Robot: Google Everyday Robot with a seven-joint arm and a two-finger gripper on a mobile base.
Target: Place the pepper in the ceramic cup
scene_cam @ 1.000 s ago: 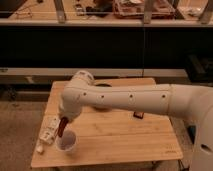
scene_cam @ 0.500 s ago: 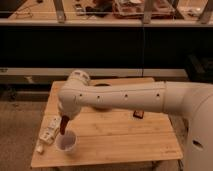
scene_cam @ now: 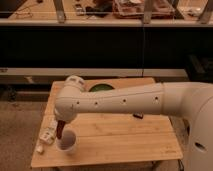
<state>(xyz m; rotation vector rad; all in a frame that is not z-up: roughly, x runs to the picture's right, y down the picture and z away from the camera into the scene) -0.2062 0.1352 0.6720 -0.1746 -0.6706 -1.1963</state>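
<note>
hanging from the underside of the white arm (scene_cam: 120,100), the pincer (scene_cam: 60,125) sat low over the front-left part of the counter (scene_cam: 125,140), directly above the ceramic cup (scene_cam: 67,142). the pepper (scene_cam: 60,131) showed as a slim dark red streak running down from the pincer, its lower tip at the cup's rim or just inside it. the pincer looked clamped on the pepper's upper end, though the arm's elbow hid most of the fingers, so that is a reading rather than a clear sight.

compared with a second earlier, the arm had swung a little lower and the pepper had come closer to upright, its tip staying at the cup's mouth. the cup itself had not shifted on the counter. that suggests the carrying was finished and the lowering nearly so; what remained was probably the release, with the pepper dropping into the cup.

a white packet (scene_cam: 48,135) lay just left of the cup, near the counter's edge. the green bowl (scene_cam: 99,88) sat at the far side, partly behind the arm, and a small dark packet (scene_cam: 138,116) lay well to the right, apart from the action.
</note>
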